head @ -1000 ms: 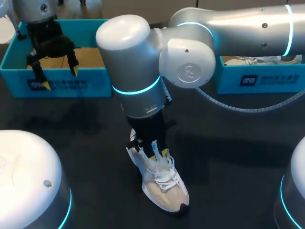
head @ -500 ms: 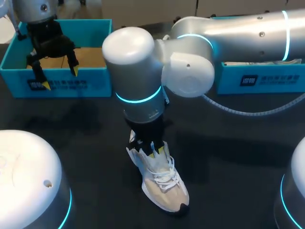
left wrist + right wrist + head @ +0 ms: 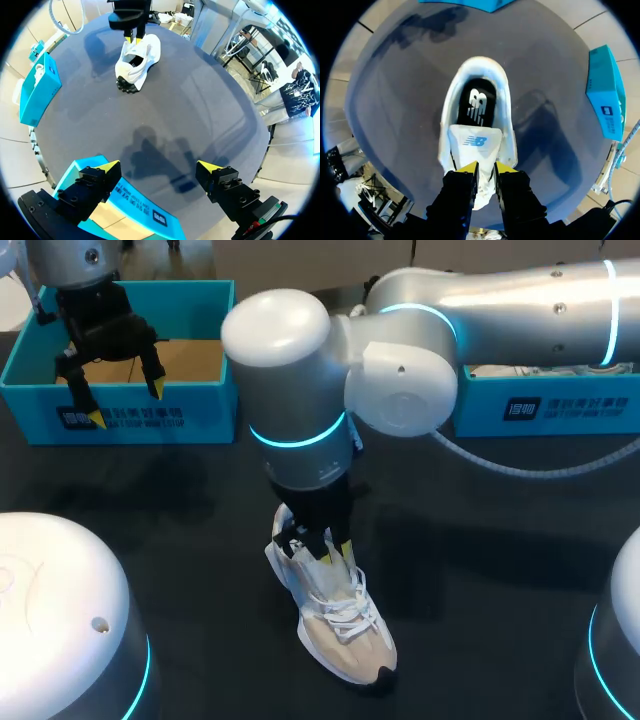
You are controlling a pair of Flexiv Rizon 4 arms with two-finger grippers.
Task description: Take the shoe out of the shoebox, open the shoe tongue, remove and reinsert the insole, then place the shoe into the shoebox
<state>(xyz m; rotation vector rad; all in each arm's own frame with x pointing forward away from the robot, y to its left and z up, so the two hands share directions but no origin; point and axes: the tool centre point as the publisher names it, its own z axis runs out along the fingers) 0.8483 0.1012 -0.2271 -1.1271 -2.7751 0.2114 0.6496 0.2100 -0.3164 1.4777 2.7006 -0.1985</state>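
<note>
Head view first: we saw the shoe standing on its sole near the middle of the tabletop, toe toward the near edge and slightly right. Our right arm reached in past the middle, and the right gripper stood straight down over the shoe's opening, its jaws nearly together and pinching the tongue just behind the white laces. The open shoebox sat at the far left corner. The left gripper hung above its front wall with jaws spread wide and nothing between them. A second box sat by the far right edge.

In the left wrist view, the left gripper showed both yellow tips well apart, the shoebox under it, its blue front wall below the fingers. The shoe lay well ahead across the tabletop, the right gripper on it.

In the right wrist view, the right gripper held the tongue between its close-set tips, the tongue's outer side turned up toward us. Ahead of it the dark insole lay flat inside the shoe, seated against the heel wall. The second box stood well apart, at the tabletop's edge.
</note>
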